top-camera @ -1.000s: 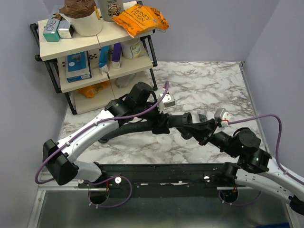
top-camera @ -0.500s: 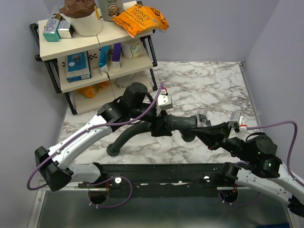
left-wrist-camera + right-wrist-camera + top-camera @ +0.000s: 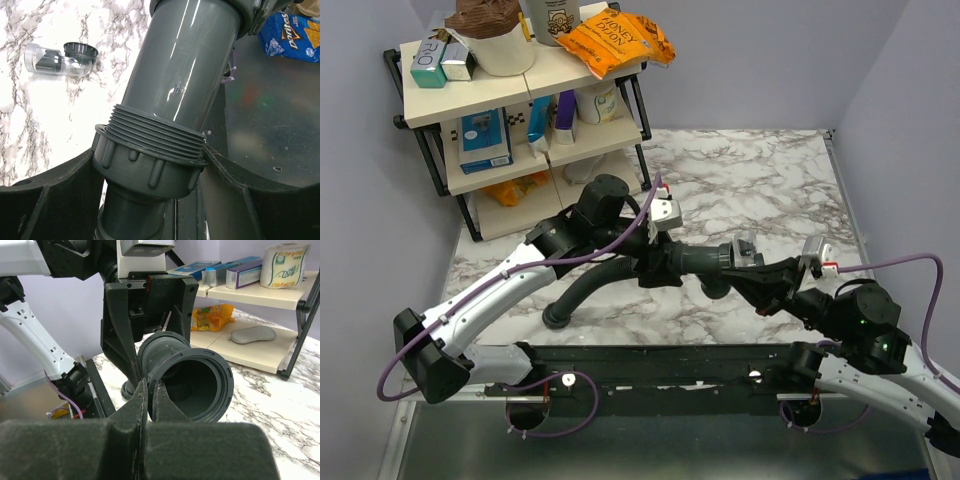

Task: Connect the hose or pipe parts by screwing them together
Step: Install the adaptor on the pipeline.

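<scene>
The dark grey pipe fitting point(image 3: 700, 262) hangs above the table between both arms. My left gripper point(image 3: 655, 265) is shut across its ribbed, threaded collar point(image 3: 150, 160), one finger on each side. The black ribbed hose point(image 3: 585, 290) trails from that end down to the table at the front left. My right gripper point(image 3: 150, 390) is shut on the rim of the fitting's wide round mouth point(image 3: 220, 370), one finger inside and one outside. A small black ring nut point(image 3: 80, 50) lies on the marble beside a clear plastic tube point(image 3: 42, 57).
A shelf rack point(image 3: 520, 130) with boxes, bottles and an orange snack bag point(image 3: 617, 40) stands at the back left. The black mounting rail point(image 3: 660, 365) runs along the near edge. A blue chip bag point(image 3: 295, 35) shows beyond the table in the left wrist view.
Over the second the left arm swung, bringing the hose's free end nearer the front, and the right arm shifted right with the fitting. In the last half second almost nothing moved.
</scene>
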Robot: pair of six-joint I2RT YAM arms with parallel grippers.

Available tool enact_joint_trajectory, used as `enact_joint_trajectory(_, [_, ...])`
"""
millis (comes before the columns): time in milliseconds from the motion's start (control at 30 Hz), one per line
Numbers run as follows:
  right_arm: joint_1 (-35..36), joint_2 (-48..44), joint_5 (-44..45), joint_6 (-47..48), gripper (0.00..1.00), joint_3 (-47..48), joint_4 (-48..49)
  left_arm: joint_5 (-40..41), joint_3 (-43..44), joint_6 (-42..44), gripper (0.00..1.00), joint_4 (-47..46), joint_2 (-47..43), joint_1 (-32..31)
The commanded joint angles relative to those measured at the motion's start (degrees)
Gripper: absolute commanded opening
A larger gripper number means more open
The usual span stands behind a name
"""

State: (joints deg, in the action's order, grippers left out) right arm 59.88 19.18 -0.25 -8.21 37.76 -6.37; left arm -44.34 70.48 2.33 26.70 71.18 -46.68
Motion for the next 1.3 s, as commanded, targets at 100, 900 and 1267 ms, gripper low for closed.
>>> enact_joint_trajectory(100, [0.4,3.1,-3.9,-4.4,0.01,-0.2,-2.9,3.1,0.5,1.0,0.00,-7.5,-1.8,-0.6])
enact_joint_trajectory(900, [0.3,19.6,-0.3,-16.8,0.01,17.0,-20.8,8.9,-0.3,9.9,0.00,-8.6,-3.0,-0.6])
enact_joint_trajectory(1267, [0.3,26.0,5.0,-23.4,0.01,23.8,-27.8,13.0,-1.6,12.4,0.00,-8.7,-4.1,-0.7])
